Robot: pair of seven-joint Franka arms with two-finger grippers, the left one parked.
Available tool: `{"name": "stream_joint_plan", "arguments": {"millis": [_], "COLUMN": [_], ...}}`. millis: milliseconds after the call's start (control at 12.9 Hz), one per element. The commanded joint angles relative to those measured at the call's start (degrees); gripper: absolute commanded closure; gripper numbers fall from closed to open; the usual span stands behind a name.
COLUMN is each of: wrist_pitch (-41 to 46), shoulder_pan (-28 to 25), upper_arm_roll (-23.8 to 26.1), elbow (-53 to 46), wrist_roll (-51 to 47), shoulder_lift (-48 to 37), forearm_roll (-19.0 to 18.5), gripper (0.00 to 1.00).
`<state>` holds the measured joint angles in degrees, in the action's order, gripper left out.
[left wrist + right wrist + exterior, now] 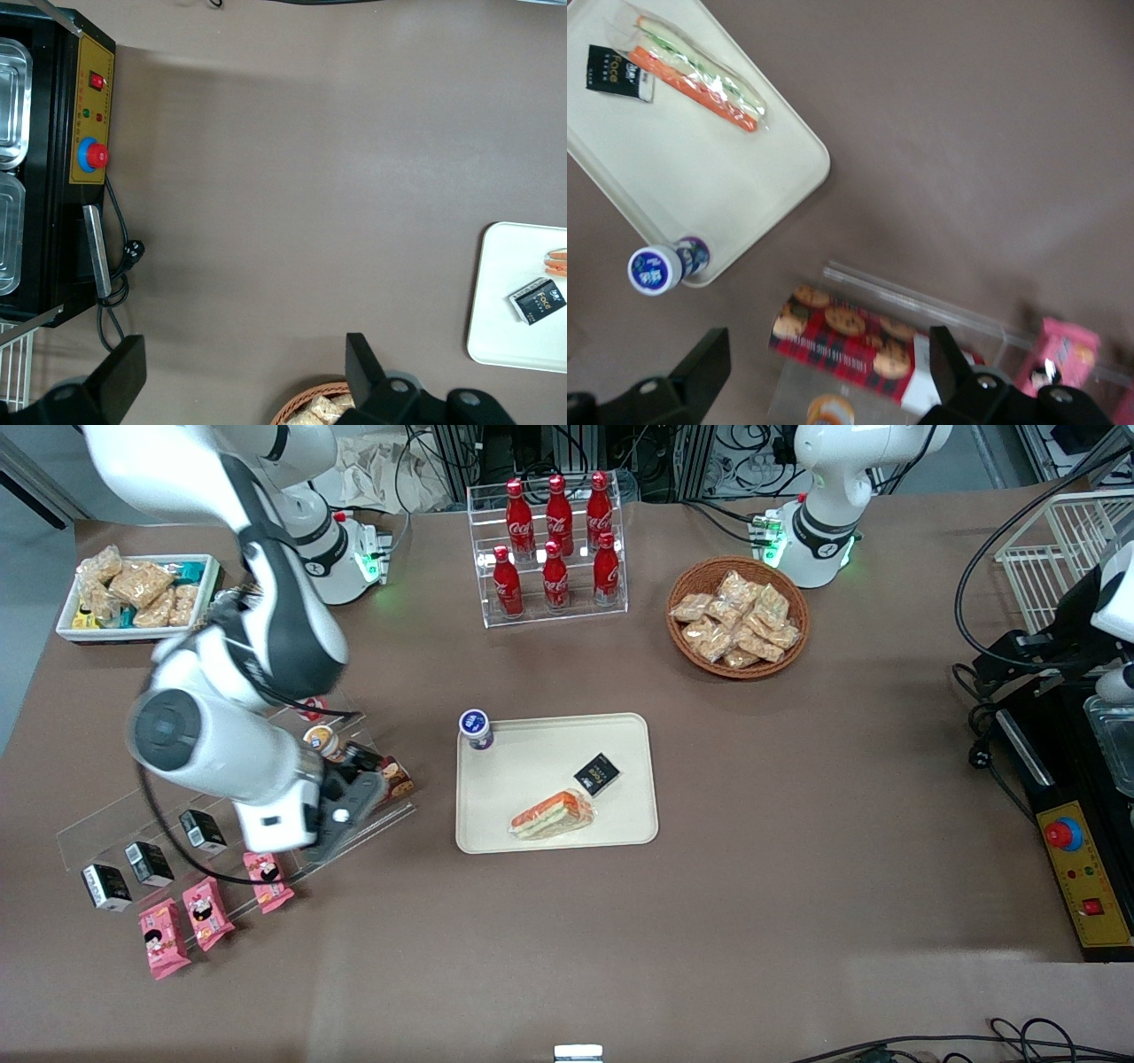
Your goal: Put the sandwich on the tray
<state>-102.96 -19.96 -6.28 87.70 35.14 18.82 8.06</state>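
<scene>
The right arm's black two-finger gripper [354, 802], fingers spread and empty, partly hides the clear acrylic rack [394, 812], while the plastic-wrapped wedge sandwich [552, 816] lies on the cream-beige rectangular tray [532, 766] on the brown table [797, 779].

White arm [213, 735], black joints, dark gripper [350, 806].

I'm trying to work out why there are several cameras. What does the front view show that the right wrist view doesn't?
Only the front view shows the rack of red cola bottles, the wicker basket of snacks, the white bin and the working arm's pincer, raised over the clear snack stand.

Only the right wrist view shows the red plaid cookie box nearly in full.

Both show the sandwich lying on the tray beside a small black packet, with a purple-capped bottle at the tray's corner.
</scene>
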Motion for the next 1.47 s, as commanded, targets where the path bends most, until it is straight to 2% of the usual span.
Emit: {"name": "stream_joint_plan", "arguments": {"millis": [0, 232, 542, 851, 1083, 1393], "wrist_pitch": [5.8, 7.4, 9.2, 9.4, 10.2, 10.3], "shoulder_pan": [5.1, 13.2, 20.1, 21.3, 20.1, 19.6], "upper_arm_roll": [1.0, 1.0, 0.9, 0.7, 0.9, 0.9], "elbow": [1.1, 1.4, 6.0, 15.1, 15.7, 14.2], "wrist_roll": [-7.8, -8.8, -13.5, -17.6, -24.8, -26.9], "shoulder_lift": [-5.9, -8.8, -15.8, -25.6, -27.1, -25.7], "forearm_roll": [-2.5, -3.0, -3.3, -5.5, -5.6, -5.4], "gripper": [0.00, 0.00, 0.00, 0.00, 0.00, 0.00]}}
